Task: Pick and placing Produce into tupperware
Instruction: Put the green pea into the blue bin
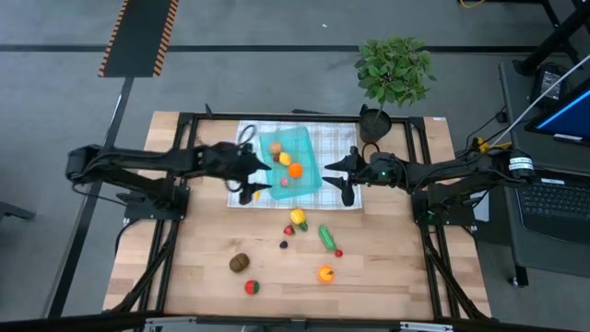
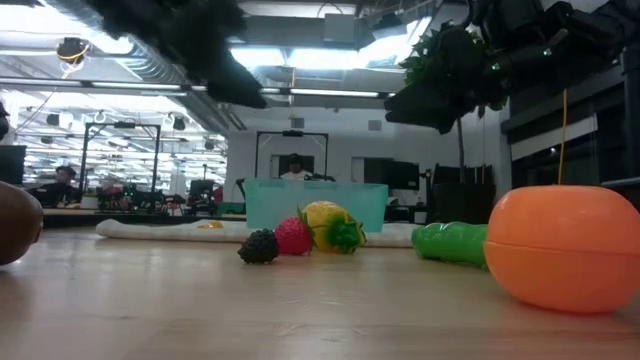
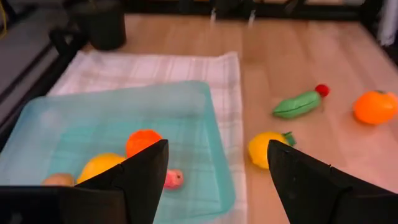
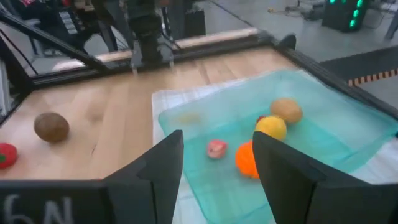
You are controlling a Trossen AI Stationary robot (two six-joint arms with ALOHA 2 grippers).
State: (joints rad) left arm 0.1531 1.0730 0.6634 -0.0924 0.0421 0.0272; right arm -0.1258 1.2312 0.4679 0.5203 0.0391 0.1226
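The teal tupperware [image 1: 304,148] sits on a checked cloth [image 1: 336,143] at the table's far middle. It holds a tan piece [image 4: 286,110], a yellow one [image 4: 271,127], an orange [image 4: 246,158] and a pink piece [image 4: 216,148]. More produce lies on the bare wood nearer the front: a yellow piece with a green top [image 1: 298,218], a cucumber [image 1: 326,236], a kiwi [image 1: 240,263], an orange [image 1: 324,274] and some red berries. My left gripper [image 1: 261,180] hovers open over the tupperware's left edge. My right gripper [image 1: 336,180] hovers open over its right edge. Nothing is between either pair of fingers.
A leafy potted plant [image 1: 395,69] stands at the far right, just right of the cloth. Dark frame rails [image 1: 171,240] run along the table's left and right sides. Bare wood lies between the loose produce and the near edge.
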